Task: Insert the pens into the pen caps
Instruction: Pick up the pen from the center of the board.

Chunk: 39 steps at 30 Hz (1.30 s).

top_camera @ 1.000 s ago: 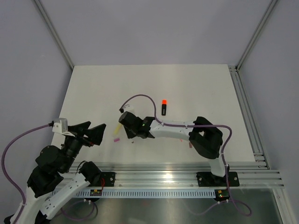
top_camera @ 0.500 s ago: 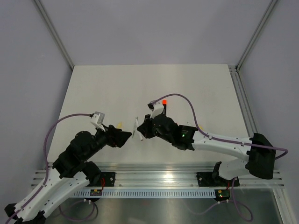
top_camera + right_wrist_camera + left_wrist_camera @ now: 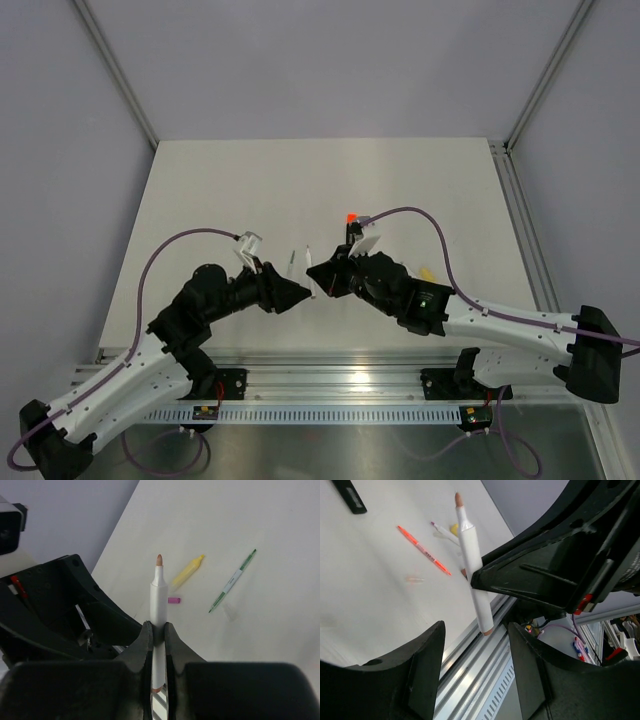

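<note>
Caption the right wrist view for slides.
Jaws of the right gripper clamp white marker; yellow highlighter, green pen lie beyond.

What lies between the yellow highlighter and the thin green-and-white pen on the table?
Nothing: the right wrist view shows bare table between the yellow highlighter and the green-and-white pen.

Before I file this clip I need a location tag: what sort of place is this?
Probably a lab robot test cell: a white table boxed in by plain grey panels, with a cabled left arm and right arm bolted to an aluminium rail.
</note>
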{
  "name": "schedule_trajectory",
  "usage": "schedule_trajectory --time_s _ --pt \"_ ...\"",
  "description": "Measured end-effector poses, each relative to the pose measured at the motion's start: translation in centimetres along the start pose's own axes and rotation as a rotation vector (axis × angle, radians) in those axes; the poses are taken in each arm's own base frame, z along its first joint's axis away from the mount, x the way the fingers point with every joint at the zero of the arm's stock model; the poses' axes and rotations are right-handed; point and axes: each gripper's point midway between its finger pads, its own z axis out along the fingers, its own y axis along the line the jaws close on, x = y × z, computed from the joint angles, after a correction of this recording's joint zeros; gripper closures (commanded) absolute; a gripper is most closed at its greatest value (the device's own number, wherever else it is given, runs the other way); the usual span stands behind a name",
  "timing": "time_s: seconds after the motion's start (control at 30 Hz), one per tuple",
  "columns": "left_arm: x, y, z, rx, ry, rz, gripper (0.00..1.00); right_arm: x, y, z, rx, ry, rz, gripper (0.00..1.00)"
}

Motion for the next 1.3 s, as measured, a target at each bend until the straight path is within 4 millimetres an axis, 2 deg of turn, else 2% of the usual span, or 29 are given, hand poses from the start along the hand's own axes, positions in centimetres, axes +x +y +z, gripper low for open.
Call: schedule_trajectory --time_s 0.17,0.33,0.53,0.57,0.67,0.7,0.77,0.8,0.9,0.93,1.0,1.03,1.17,1.3 --pt "0.7 0.3 1.0 0.01 0.035 -0.025 0.46 -0.1 0.0 -0.4 -0.009 -0.012 0.025 1.0" --pt "0.4 -0.2 1.7 0.037 0.031 -0.03 0.48 0.0 0.1 -0.3 -0.012 -0.011 0.045 1.0" --pt "1.4 -0.1 2.5 0.041 0.071 -0.035 0.57 1.2 0.1 0.6 0.003 0.005 0.051 1.0" --pt "1.5 0.0 2.6 0.039 0.077 -0.035 0.64 1.4 0.0 0.7 0.01 0.006 0.05 1.0" --pt "1.7 0.2 2.6 0.03 0.083 -0.034 0.75 1.6 0.1 0.7 0.02 0.0 0.048 0.99" --pt "1.7 0.3 2.6 0.026 0.082 -0.031 0.85 1.6 0.3 0.7 0.02 -0.002 0.046 0.99" --pt "1.6 0.7 2.6 0.01 0.078 -0.033 0.96 1.4 0.4 0.6 0.032 -0.007 0.034 0.96" --pt "1.6 0.7 2.6 0.008 0.074 -0.031 1.0 1.4 0.3 0.6 0.04 -0.012 0.031 0.9" --pt "1.6 0.7 2.6 0.008 0.075 -0.032 1.0 1.4 0.4 0.6 0.054 -0.014 0.017 0.7" --pt "1.6 0.6 2.6 0.012 0.076 -0.03 1.0 1.3 0.5 0.5 0.056 -0.012 0.014 0.6" --pt "1.6 0.1 2.6 0.035 0.08 -0.023 1.0 1.1 0.6 0.4 0.06 -0.012 0.003 0.5" --pt "1.6 -0.1 2.6 0.049 0.08 -0.02 1.0 0.9 0.7 0.3 0.059 -0.014 -0.003 0.42" --pt "1.3 -2.4 2.2 0.168 0.078 -0.004 1.0 -0.3 1.6 -0.9 0.016 -0.019 -0.028 0.37" --pt "0.3 -5.5 1.3 0.315 0.053 0.018 1.0 -1.8 3.9 -2.9 -0.091 -0.02 -0.036 0.4"
